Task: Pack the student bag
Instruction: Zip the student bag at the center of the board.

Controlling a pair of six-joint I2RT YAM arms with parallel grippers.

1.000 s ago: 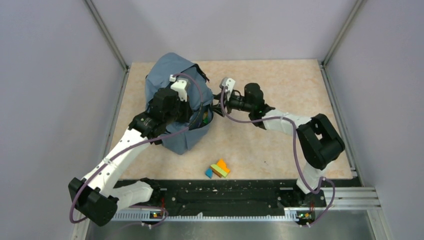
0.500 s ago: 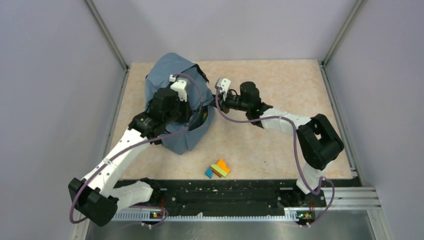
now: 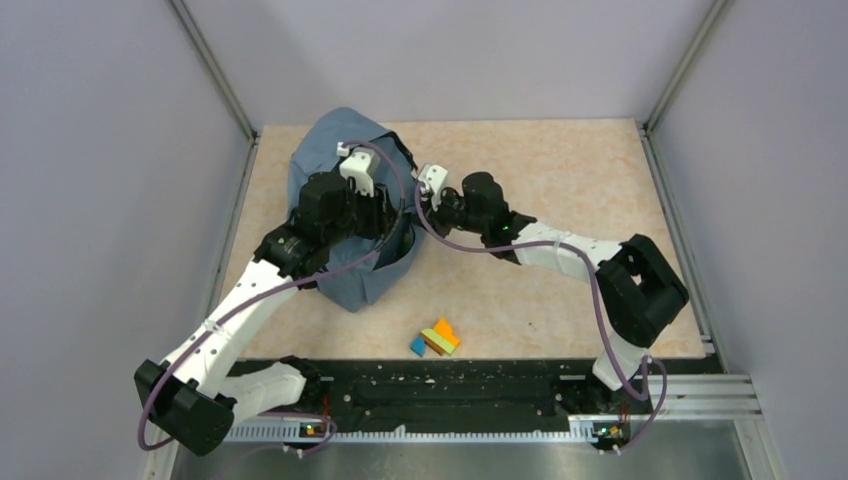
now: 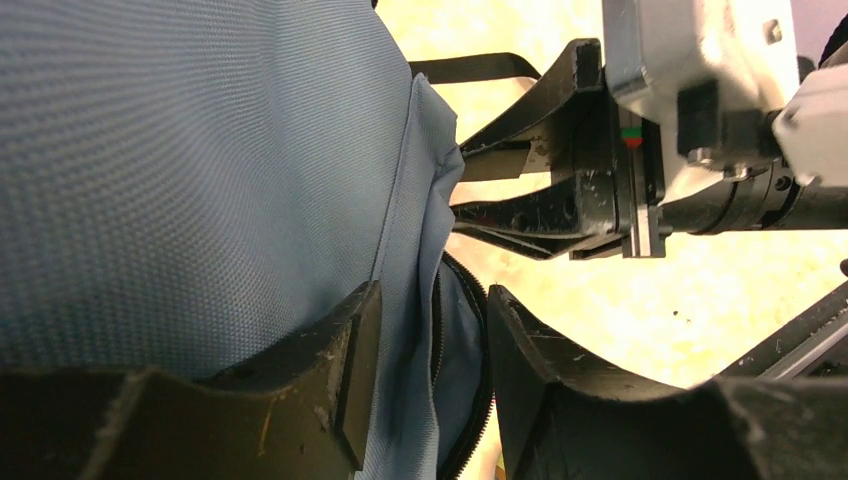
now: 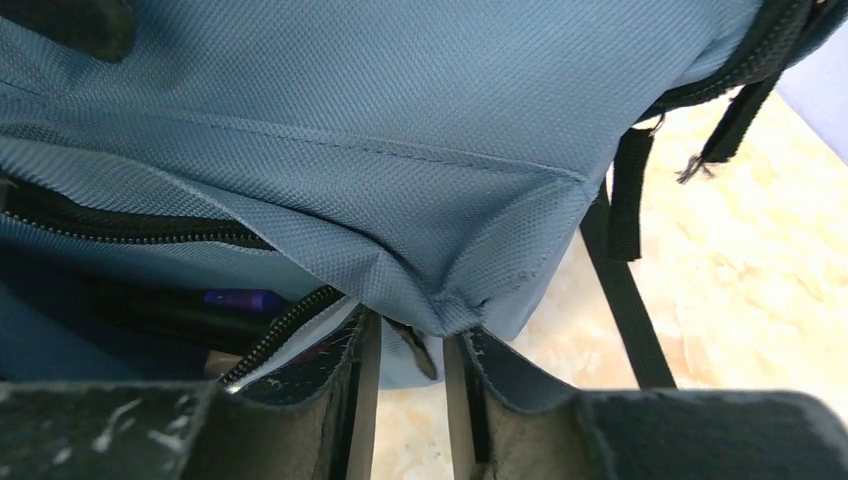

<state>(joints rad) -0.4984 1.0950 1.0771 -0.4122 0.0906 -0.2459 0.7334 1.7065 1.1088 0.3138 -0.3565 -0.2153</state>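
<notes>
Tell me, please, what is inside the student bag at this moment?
Through the open zipper of the student bag, the right wrist view shows dark lining and a purple pen-like object. A black item and a tan item also show, and the blue fabric covers much of the rest.

**Cell surroundings: walls, tabletop, light**

Tabletop [image 3: 570, 170]: beige-pink with a mottled, stone-like pattern and a matte finish. It looks pale yellow in both wrist views.

Left wall [image 3: 100, 200], back wall [image 3: 450, 50] and right wall [image 3: 785, 200]: plain panels, pale lavender-grey.

Aluminium posts stand at the far-left corner [image 3: 212, 68] and the far-right corner [image 3: 688, 62], with metal strips running along the table's side edges.

Near edge: a black mounting rail [image 3: 450, 388] spans the full width. In front of it sits a toothed silver strip, then a brushed metal sheet [image 3: 450, 458].

Light is even and diffuse, and the shadows on the table are soft.
</notes>
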